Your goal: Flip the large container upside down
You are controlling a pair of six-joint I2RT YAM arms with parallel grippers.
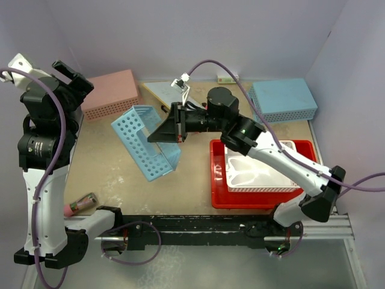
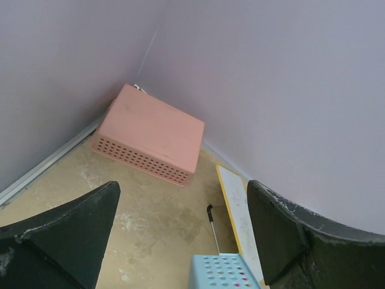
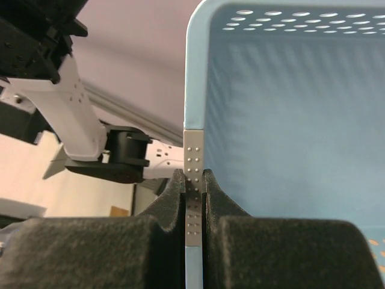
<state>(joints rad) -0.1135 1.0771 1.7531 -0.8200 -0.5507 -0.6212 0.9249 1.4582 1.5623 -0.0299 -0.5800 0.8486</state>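
A glossy red tray [image 1: 218, 180] sits upright at the front right of the table with a white divided tray [image 1: 258, 171] inside it. No gripper touches it. My right gripper [image 1: 174, 125] is shut on the rim of the large container, a light-blue perforated basket [image 1: 144, 141], and holds it tipped on its side at mid-table. In the right wrist view the fingers [image 3: 194, 180] pinch the basket's wall [image 3: 289, 120]. My left gripper [image 1: 72, 75] is open and empty, raised at the far left; it also shows in the left wrist view [image 2: 180, 229].
A pink perforated basket [image 1: 108, 93] lies upside down at the back left, also in the left wrist view [image 2: 150, 132]. A second light-blue basket [image 1: 283, 99] lies upside down at the back right. A yellow-edged white board [image 1: 161, 91] lies at the back. A bottle with a pink cap [image 1: 81, 205] lies front left.
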